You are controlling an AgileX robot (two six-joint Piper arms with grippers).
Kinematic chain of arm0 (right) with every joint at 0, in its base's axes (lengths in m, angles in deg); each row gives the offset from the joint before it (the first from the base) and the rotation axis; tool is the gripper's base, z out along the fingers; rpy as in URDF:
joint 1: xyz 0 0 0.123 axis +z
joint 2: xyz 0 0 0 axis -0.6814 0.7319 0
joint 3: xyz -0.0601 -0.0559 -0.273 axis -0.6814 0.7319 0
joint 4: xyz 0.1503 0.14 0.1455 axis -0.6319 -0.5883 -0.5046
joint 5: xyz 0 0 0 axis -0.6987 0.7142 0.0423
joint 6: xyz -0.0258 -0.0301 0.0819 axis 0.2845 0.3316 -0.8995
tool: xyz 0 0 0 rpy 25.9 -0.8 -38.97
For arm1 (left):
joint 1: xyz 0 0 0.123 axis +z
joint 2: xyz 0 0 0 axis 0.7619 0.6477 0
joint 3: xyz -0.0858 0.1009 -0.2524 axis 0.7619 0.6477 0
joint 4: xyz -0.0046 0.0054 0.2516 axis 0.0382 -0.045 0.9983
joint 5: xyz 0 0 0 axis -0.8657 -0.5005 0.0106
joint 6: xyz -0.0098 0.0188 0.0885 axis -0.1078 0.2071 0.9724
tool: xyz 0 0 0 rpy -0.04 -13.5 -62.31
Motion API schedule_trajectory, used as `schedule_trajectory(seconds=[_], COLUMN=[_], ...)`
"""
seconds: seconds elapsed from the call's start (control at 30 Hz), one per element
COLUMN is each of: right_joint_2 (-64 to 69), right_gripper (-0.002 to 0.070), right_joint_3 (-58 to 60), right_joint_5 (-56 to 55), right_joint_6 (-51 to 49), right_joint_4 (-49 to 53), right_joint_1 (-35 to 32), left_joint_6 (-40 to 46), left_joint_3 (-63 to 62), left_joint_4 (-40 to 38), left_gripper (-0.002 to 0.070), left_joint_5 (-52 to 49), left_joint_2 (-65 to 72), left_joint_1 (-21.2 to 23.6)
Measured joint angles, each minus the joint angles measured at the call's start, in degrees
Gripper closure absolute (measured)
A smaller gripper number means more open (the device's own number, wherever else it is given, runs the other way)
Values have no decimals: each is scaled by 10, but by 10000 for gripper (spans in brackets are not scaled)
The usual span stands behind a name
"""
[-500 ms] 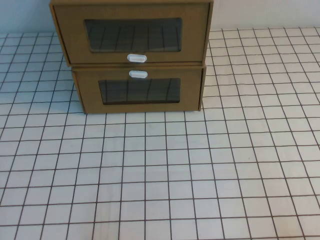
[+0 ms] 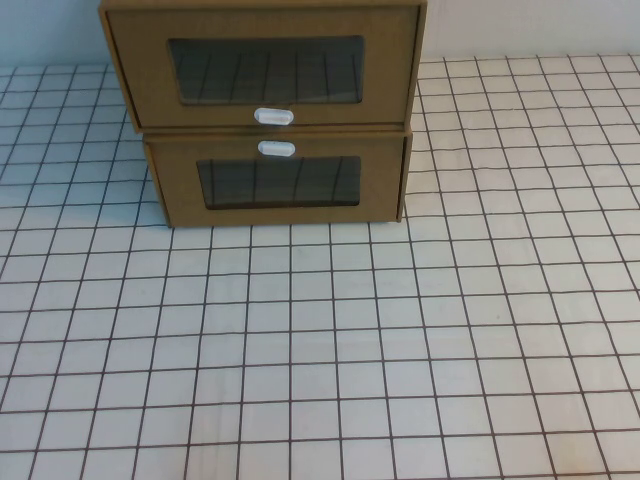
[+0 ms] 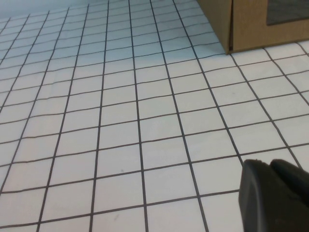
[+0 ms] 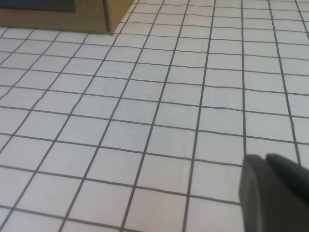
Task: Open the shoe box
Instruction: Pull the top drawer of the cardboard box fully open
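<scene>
Left pincer (image 3: 269,169): dark, clenched, nothing in it, close above the bench (image 3: 120,121). Out past it, white squares with black lines. Further out, a brown corner of the bottom shoe box (image 3: 217,19), well apart from the pincer.

Right pincer (image 4: 266,166): dark too, clenched shut, holding nothing, also close above the bench (image 4: 145,96). More white squares past it. Further out, the other brown corner of the bottom shoe box (image 4: 87,19), well apart from this pincer as well.

No pincer showing in the high view. There, two brown boxes in a stack at the upper left of the frame. Top shoe box (image 2: 390,80) sitting right on the bottom shoe box (image 2: 380,180). Top window (image 2: 265,70) and bottom window (image 2: 278,182), both dark, one on each front. Top handle (image 2: 273,116), small and white, just under its window. Bottom handle (image 2: 277,149), small and white, just above its window. The two handles near each other. Both boxes shut. Checked bench (image 2: 400,350) from the middle of the frame down to the lower edge.
</scene>
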State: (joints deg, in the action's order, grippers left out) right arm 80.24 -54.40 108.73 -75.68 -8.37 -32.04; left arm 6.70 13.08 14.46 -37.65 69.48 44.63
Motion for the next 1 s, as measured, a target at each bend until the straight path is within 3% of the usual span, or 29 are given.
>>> schedule_trajectory(seconds=[0.7, 1.0], right_joint_2=[0, 0], right_gripper=[689, 689], right_joint_3=[0, 0], right_joint_5=[0, 0], right_joint_6=[0, 0], right_joint_4=[0, 0], right_joint_1=[0, 0], left_joint_6=[-3, -157], left_joint_3=[0, 0], left_joint_4=[-8, -173], left_gripper=[677, 677], left_joint_5=[17, 119], left_joint_2=[0, 0], left_joint_1=[0, 0])
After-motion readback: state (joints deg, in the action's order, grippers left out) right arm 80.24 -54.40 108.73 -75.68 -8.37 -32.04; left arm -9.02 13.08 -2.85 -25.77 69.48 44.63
